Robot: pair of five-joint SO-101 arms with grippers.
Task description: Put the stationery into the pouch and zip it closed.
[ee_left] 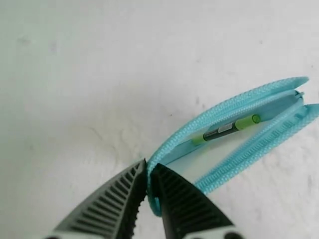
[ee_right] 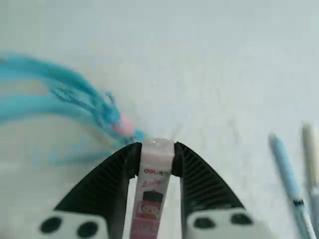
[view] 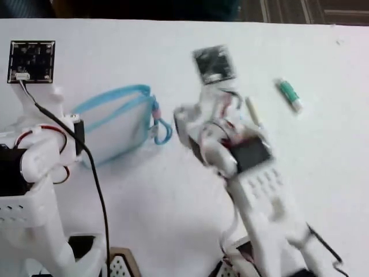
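Hand (ee_left: pixel 148 167) clamped on open pouch (ee_left: pixel 219 152)

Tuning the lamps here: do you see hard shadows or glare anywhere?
High view: table evenly bright, no hard shadows; room beyond dark. Left wrist view: pouch casts barely a shadow. Right wrist view: no glare on the eraser.
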